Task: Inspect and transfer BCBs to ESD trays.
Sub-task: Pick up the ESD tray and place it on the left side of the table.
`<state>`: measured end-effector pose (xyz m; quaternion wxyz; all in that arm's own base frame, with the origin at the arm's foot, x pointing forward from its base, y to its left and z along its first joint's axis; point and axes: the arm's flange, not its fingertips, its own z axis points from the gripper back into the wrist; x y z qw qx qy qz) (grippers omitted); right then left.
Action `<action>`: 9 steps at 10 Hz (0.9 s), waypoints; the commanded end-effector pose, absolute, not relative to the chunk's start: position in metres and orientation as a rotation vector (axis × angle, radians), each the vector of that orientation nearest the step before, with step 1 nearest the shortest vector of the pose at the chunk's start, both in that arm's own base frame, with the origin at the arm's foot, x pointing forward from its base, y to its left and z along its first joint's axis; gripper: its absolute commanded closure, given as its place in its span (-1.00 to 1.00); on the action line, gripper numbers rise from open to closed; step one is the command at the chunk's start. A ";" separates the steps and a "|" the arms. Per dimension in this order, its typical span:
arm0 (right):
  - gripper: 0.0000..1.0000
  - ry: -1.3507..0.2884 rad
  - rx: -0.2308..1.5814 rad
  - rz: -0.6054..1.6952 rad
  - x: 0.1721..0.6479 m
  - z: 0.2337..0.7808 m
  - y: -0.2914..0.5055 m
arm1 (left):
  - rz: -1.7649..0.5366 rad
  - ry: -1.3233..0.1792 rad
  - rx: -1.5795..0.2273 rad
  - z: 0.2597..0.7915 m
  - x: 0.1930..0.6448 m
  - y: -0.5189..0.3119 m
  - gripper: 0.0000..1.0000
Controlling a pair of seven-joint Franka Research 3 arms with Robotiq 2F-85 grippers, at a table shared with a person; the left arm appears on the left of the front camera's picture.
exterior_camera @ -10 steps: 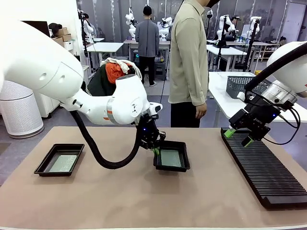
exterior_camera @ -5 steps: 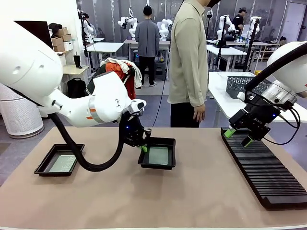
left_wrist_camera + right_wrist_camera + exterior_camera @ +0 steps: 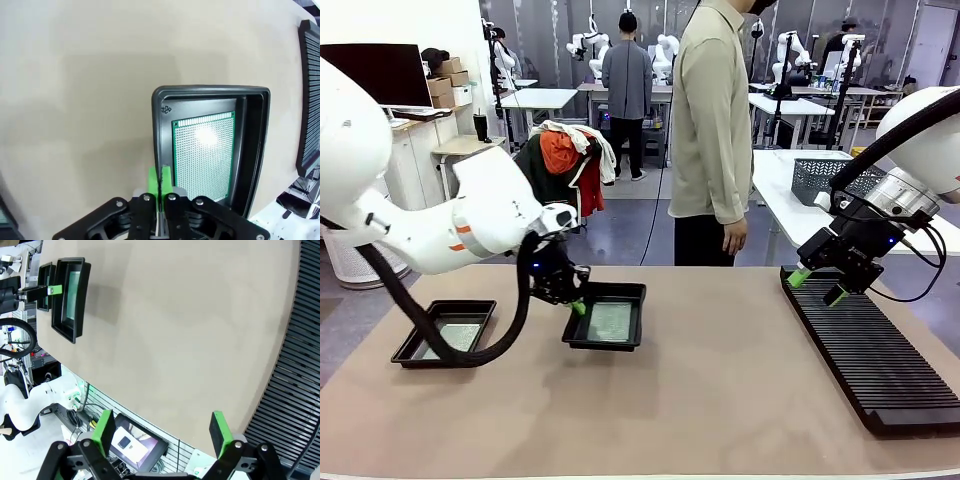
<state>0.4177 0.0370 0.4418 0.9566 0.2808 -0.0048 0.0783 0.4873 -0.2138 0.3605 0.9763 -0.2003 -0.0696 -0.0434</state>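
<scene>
My left gripper (image 3: 576, 305) is shut on the near-left rim of a black ESD tray (image 3: 635, 300) over the table's middle-left. A green BCB (image 3: 611, 321) lies flat inside it. In the left wrist view the green fingertips (image 3: 161, 178) pinch the tray's rim (image 3: 210, 90), with the BCB (image 3: 202, 150) just beyond. A second ESD tray (image 3: 415, 340) rests at the far left with a BCB (image 3: 458, 336) in it. My right gripper (image 3: 813, 286) hangs open and empty above the rack; its fingers (image 3: 218, 429) stand wide apart in the right wrist view.
A long black ribbed rack (image 3: 870, 350) runs along the table's right side. A person (image 3: 712, 120) stands at the far edge, hand (image 3: 735, 235) hanging down. A grey mesh basket (image 3: 825, 178) sits on the table behind. Bare tan table (image 3: 720, 400) lies between the trays and the rack.
My left arm has carried the held tray and its BCB leftward, from the table's middle toward the far-left tray. The right arm has not moved.
</scene>
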 end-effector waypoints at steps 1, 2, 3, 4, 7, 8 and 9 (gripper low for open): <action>-1.00 -0.018 0.571 0.135 0.417 0.442 0.039 | -0.082 -0.169 -0.429 0.356 0.478 -0.179 1.00; -1.00 -0.018 0.571 0.135 0.417 0.442 0.039 | -0.074 -0.174 -0.429 0.354 0.479 -0.164 1.00; -1.00 -0.018 0.571 0.135 0.417 0.442 0.039 | -0.058 -0.176 -0.419 0.353 0.482 -0.150 1.00; -1.00 -0.018 0.571 0.135 0.417 0.442 0.039 | -0.061 -0.180 -0.420 0.352 0.483 -0.136 1.00; -1.00 -0.018 0.571 0.135 0.417 0.442 0.039 | -0.042 -0.183 -0.421 0.343 0.483 -0.105 1.00; -1.00 -0.018 0.571 0.135 0.417 0.442 0.039 | -0.032 -0.183 -0.408 0.339 0.482 -0.097 1.00; -1.00 -0.018 0.571 0.135 0.417 0.442 0.039 | -0.025 -0.182 -0.399 0.335 0.481 -0.090 1.00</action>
